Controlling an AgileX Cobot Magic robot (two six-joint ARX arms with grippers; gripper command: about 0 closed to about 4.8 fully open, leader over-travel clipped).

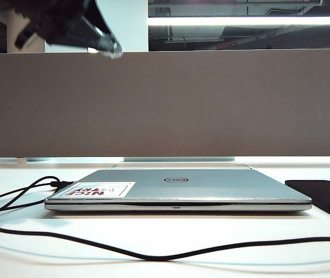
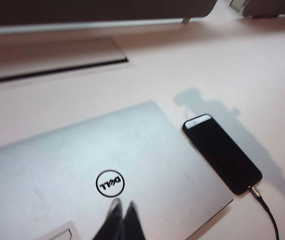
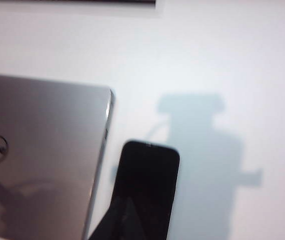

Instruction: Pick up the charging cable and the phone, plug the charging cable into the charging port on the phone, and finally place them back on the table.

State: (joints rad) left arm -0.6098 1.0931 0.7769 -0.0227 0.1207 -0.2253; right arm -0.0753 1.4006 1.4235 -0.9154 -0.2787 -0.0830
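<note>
**Phone lies plugged in beside laptop as both tools hang clear**

The phone [image 2: 222, 154], a glossy black slab, lies flat on the white desk [image 2: 207, 65] just beside the right edge of a closed silver laptop [image 2: 82, 170]; in the exterior view it sits at the right edge of the frame [image 1: 321, 196]. In the left wrist view the charging cable [image 2: 267, 215] has its silver plug seated in the phone's lower short end, at the charging port [image 2: 250, 188], and the cord runs off toward the lower right corner. In the exterior view a long black cord [image 1: 171, 255] crosses the desk in front of the laptop, and a second cord [image 1: 32, 188] loops to the laptop's left side near a red-and-white sticker [image 1: 98, 189].

The left tool [image 2: 121, 220] hangs above the laptop lid near the logo, its fingers pressed together and holding nothing; it appears at upper left of the exterior view [image 1: 104, 43]. The right tool [image 3: 127, 217] hovers over the phone, its dark fingers together and empty. A brown-grey divider panel [image 1: 171, 104] stands behind.
</note>
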